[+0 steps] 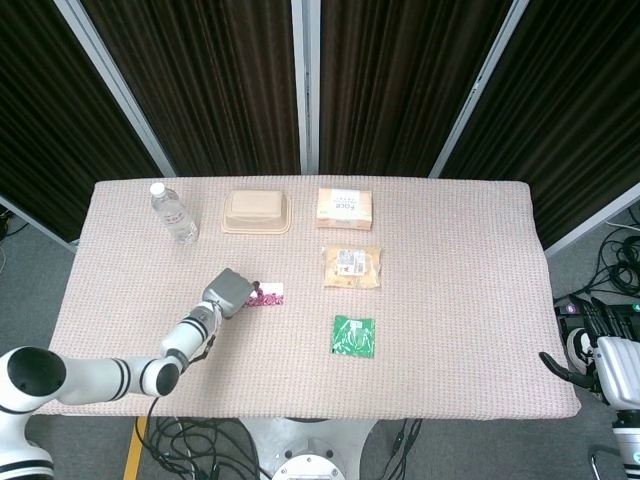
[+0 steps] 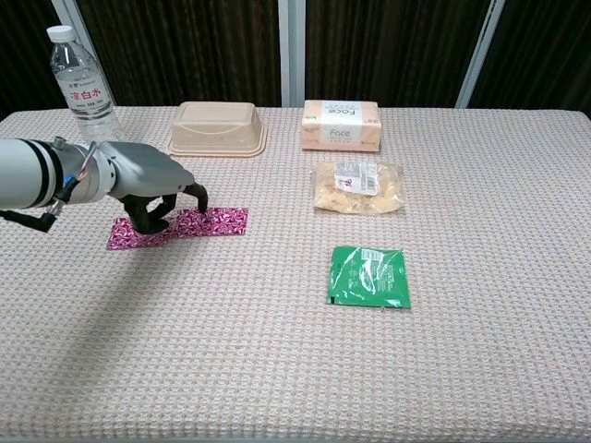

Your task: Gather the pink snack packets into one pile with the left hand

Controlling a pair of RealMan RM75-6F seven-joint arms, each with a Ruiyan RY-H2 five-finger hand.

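Water bottle [image 2: 85,90] at far left, left hand [image 2: 148,185] with fingers curled down, fingertips touching two pink packets [image 2: 177,226] lying end to end on the table [image 2: 277,369], green packet [image 2: 367,275] further right, right hand [image 1: 598,352] off the table's right edge, grip unclear

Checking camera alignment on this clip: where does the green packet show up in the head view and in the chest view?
Head view: green packet lies right of centre, near the front edge.
Chest view: green packet lies just right of centre.
Shared landmark: in both it sits directly in front of the clear snack bag.
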